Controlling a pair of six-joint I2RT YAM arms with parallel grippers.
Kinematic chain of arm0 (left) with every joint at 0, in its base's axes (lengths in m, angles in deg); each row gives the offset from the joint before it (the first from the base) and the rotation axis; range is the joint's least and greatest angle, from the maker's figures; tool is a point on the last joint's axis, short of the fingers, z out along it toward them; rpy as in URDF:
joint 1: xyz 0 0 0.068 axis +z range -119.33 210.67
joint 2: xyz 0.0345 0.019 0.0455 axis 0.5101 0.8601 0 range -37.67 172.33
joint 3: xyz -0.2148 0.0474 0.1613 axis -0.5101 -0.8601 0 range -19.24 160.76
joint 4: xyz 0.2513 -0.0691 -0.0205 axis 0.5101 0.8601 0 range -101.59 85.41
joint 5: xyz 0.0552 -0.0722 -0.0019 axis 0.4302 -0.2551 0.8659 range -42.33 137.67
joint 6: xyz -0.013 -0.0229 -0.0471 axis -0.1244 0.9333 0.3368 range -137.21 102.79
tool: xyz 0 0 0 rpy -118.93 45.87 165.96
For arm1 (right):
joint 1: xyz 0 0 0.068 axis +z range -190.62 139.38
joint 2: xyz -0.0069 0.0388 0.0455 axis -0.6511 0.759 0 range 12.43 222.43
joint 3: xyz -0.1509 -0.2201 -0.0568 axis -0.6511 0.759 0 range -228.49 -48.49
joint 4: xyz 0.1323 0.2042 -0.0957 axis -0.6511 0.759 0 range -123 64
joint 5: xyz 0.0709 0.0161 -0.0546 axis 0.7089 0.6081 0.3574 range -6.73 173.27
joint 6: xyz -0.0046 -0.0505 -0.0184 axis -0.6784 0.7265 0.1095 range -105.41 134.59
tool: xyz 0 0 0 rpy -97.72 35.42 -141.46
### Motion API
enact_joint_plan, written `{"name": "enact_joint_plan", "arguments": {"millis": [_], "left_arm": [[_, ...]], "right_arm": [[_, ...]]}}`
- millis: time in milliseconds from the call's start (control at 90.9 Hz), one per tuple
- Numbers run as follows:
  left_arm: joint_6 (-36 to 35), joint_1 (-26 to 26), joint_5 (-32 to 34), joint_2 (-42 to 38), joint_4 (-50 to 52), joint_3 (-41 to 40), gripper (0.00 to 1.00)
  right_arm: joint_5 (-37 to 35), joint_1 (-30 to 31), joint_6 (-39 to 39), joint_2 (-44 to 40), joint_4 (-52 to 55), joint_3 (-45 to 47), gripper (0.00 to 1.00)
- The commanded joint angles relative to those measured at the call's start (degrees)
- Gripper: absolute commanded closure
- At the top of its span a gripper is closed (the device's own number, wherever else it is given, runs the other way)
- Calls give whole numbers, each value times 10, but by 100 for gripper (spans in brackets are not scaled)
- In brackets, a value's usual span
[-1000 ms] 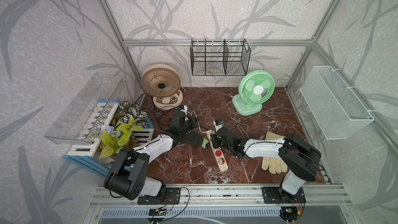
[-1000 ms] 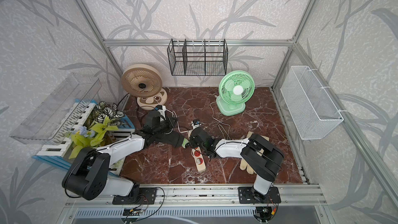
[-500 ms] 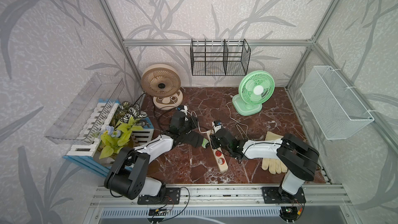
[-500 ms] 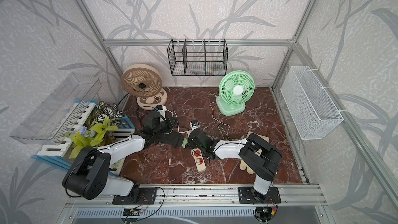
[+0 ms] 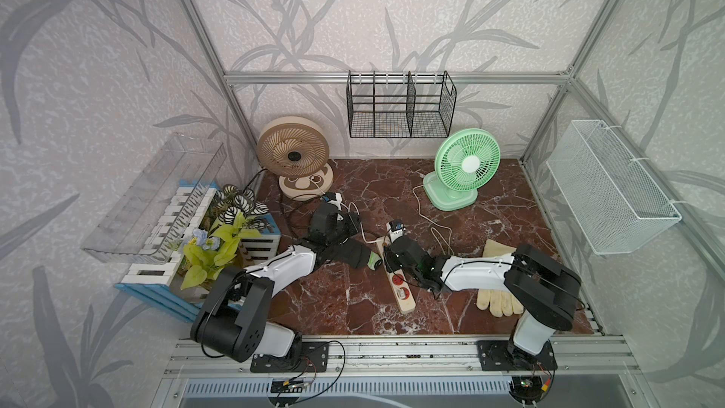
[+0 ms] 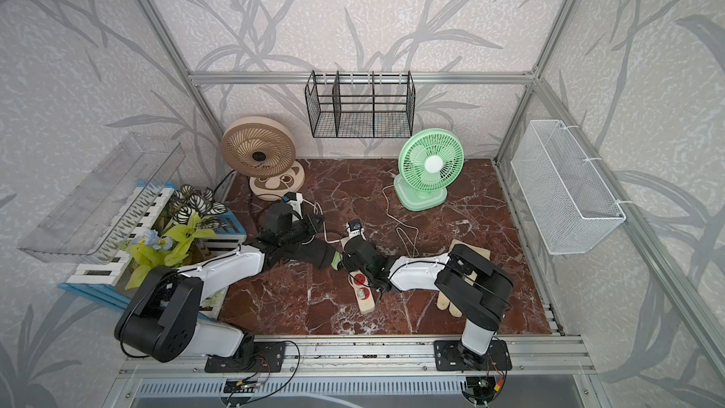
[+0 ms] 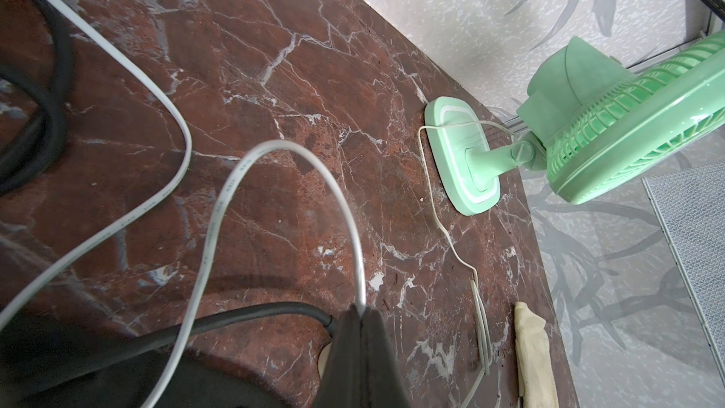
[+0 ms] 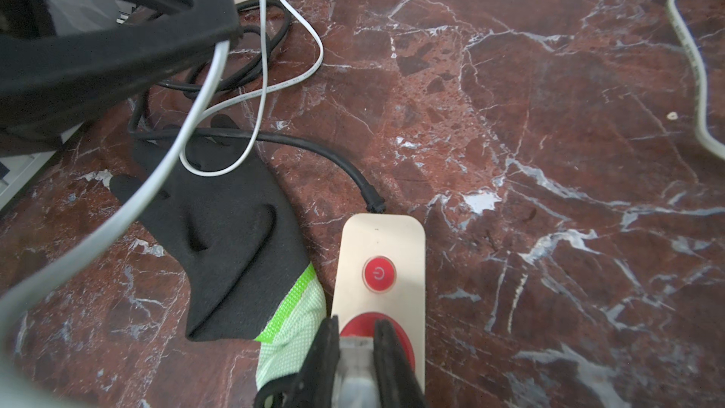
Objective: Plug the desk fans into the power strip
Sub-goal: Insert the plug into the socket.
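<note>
The right gripper [image 8: 355, 331] is closed on a grey plug [image 8: 353, 366] over the socket nearest the button of the power strip [image 8: 382, 237], which lies on the marble table [image 8: 549, 151] between the arms. The left gripper [image 7: 363, 319] is pinched shut on the white cable [image 7: 274, 146]. Insertion appears to be in hand; the next move calls for aligning the pins and pressing straight down.
</note>
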Motion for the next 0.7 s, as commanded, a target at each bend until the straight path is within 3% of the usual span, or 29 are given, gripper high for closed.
{"name": "enact_joint_plan", "arguments": {"millis": [0, 209, 693], "left_arm": [[-17, 2, 2, -3, -9, -5, 100], [-25, 2, 25, -10, 1, -6, 100], [-28, 2, 27, 7, -2, -3, 100]], "right_arm": [[10, 2, 14, 0, 5, 21, 100], [12, 3, 37, -33, -24, 17, 100], [11, 2, 29, 30, -59, 28, 100]]}}
